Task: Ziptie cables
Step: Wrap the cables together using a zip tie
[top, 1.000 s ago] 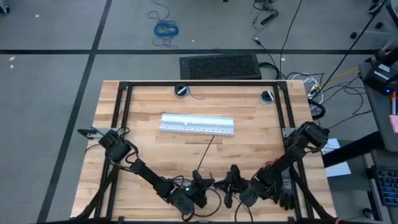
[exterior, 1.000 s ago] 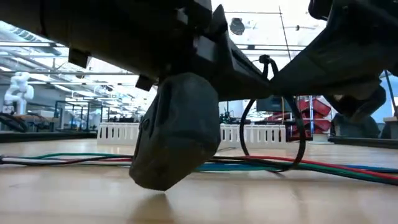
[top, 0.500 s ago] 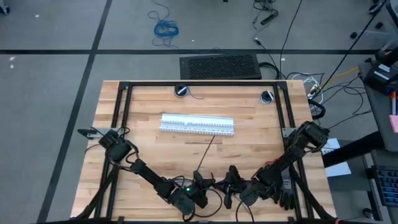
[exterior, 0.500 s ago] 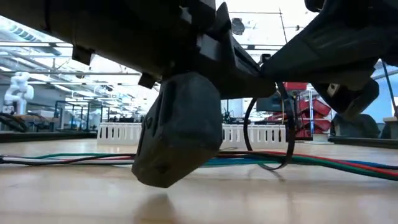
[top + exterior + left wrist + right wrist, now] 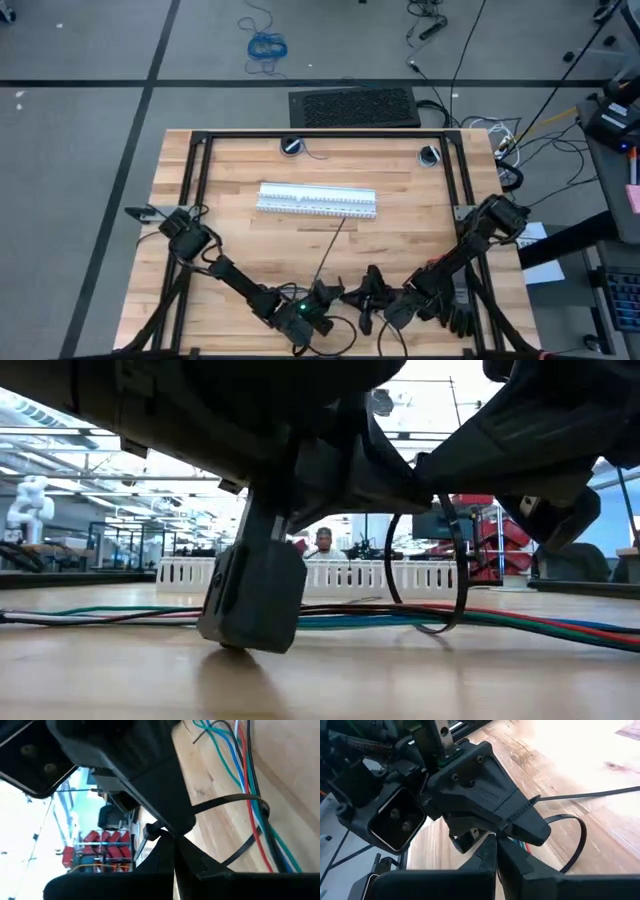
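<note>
Fingers (image 5: 492, 852) of my right gripper (image 5: 496, 840) are pressed together, pinching the ziptie (image 5: 572, 847) looped round the cables (image 5: 250, 795). My left gripper (image 5: 322, 298) sits just beside; its finger state I cannot tell.

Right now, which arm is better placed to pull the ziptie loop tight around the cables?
Probably right: the right gripper pinches the ziptie beside its loop; the left gripper holds the head. The cables run through it.

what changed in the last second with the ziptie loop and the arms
In the low view the left pincer swung from tilted to nearly upright, uncovering a person behind. The ziptie loop around the cables narrowed and stands taller, so it seems drawn tighter. The right pincer keeps gripping the ziptie. The white slotted strips and the spare ziptie stayed put.
</note>
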